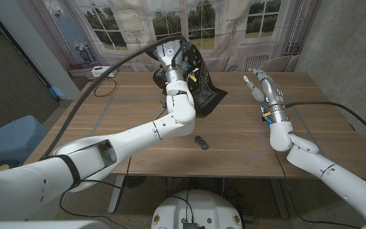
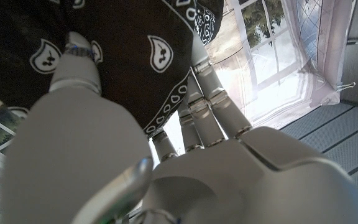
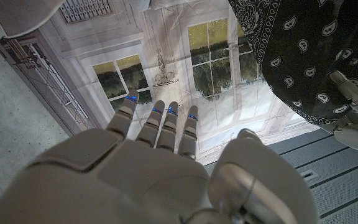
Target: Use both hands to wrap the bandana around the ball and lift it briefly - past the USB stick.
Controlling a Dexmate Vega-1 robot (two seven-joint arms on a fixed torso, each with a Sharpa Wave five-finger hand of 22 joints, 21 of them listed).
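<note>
Your left hand (image 1: pixel 172 63) gripping the black bandana (image 1: pixel 203 86) at upper centre, your right hand (image 1: pixel 260 86) open at upper right, USB stick (image 1: pixel 201 142) on the surface (image 1: pixel 246 137) mid-frame

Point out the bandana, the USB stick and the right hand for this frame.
bandana (image 1: pixel 207 94), head view, on the dark cloth draped down to the table.
USB stick (image 1: pixel 201 142), head view, on its dark body.
right hand (image 1: pixel 261 84), head view, on the palm.

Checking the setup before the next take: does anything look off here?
Yes. The black paisley bandana hangs raised from the left hand alone, its lower corner trailing on the wooden table; the right hand holds nothing, fingers spread.
</note>
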